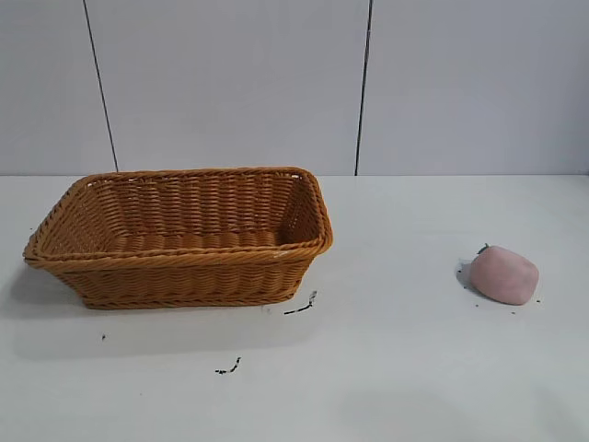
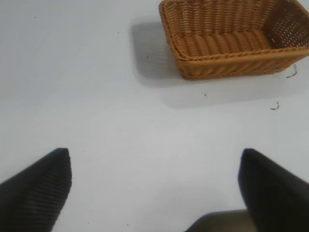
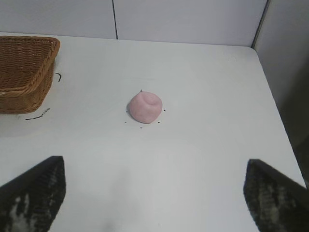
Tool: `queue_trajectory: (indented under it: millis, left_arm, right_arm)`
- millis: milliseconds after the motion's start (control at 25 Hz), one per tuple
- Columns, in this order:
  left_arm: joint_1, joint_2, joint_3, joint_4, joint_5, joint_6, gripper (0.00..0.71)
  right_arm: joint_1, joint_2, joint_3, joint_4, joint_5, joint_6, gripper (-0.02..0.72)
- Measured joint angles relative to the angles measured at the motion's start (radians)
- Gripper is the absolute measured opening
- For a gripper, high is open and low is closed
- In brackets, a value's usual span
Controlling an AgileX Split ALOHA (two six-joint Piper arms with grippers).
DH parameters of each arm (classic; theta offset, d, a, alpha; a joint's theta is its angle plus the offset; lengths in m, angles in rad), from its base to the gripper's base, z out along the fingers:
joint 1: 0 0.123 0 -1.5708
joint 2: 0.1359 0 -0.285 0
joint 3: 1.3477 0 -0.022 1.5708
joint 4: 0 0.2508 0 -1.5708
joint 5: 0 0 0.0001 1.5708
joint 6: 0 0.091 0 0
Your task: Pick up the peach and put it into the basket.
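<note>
The peach (image 1: 503,273), a small pale pink lump with a dark stem tip, lies on the white table at the right. It also shows in the right wrist view (image 3: 145,107). The orange-brown wicker basket (image 1: 184,262) stands at the left, empty. It shows in the left wrist view (image 2: 231,63) and partly in the right wrist view (image 3: 24,72). My right gripper (image 3: 156,193) is open and empty, well short of the peach. My left gripper (image 2: 155,186) is open and empty over bare table, apart from the basket. Neither gripper shows in the exterior view.
Small dark scribble marks (image 1: 301,307) lie on the table beside the basket, with another (image 1: 228,368) nearer the front. The table's edge (image 3: 277,111) runs well to the right of the peach, with a grey wall beyond it.
</note>
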Motion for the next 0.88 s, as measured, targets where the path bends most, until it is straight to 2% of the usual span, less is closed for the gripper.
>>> queue_trajectory:
  millis: [400, 520, 880]
  left_arm:
    - [0.000, 0.000, 0.000, 0.000, 0.000, 0.000, 0.692]
    - [0.000, 0.000, 0.000, 0.000, 0.000, 0.000, 0.692]
    - [0.000, 0.000, 0.000, 0.000, 0.000, 0.000, 0.692]
  right_arm:
    - [0.000, 0.048, -0.031, -0.001, -0.001, 0.000, 0.689]
    - [0.000, 0.201, -0.104, -0.001, -0.010, 0.000, 0.689]
    - [0.000, 0.879, -0.386, 0.009, -0.040, 0.004, 0.689]
